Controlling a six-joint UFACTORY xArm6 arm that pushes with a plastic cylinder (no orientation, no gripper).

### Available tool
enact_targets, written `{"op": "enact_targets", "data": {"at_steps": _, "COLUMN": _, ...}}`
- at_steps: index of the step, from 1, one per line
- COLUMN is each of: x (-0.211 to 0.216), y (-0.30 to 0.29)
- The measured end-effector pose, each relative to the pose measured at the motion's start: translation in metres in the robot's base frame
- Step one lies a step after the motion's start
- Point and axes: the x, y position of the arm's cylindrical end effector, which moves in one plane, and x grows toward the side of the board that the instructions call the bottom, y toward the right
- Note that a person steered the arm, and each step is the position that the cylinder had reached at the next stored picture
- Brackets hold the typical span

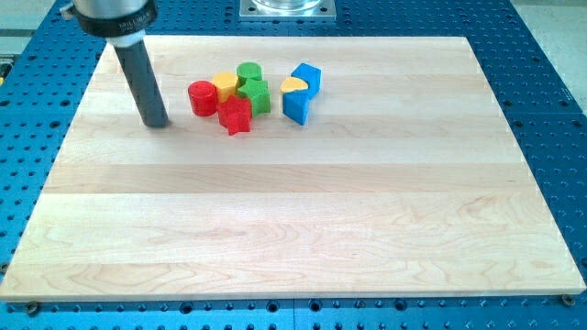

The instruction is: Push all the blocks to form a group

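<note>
My tip [156, 123] rests on the wooden board [293, 229] at the view's upper left, a short way left of the blocks and touching none. The blocks lie close together near the board's top middle. A red cylinder [202, 98] is nearest my tip. Beside it are a yellow block [226, 85], a green cylinder [249, 72], a green star-like block [257, 95] and a red star-like block [236, 115]. A little to the right, across a small gap, a blue cube [307, 77], a yellow half-round block [293, 85] and a blue block [296, 106] touch each other.
The board lies on a blue perforated table [541, 110]. A metal mount [287, 8] stands at the view's top edge. The arm's body [110, 14] hangs over the board's top left corner.
</note>
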Motion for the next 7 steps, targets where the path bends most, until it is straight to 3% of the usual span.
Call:
{"op": "enact_targets", "data": {"at_steps": 1, "x": -0.022, "y": -0.001}}
{"op": "enact_targets", "data": {"at_steps": 3, "x": -0.026, "y": 0.064}}
{"op": "enact_targets", "data": {"at_steps": 4, "x": -0.026, "y": 0.068}}
{"op": "enact_targets", "data": {"at_steps": 6, "x": 0.031, "y": 0.031}}
{"op": "enact_targets", "data": {"at_steps": 7, "x": 0.065, "y": 0.042}}
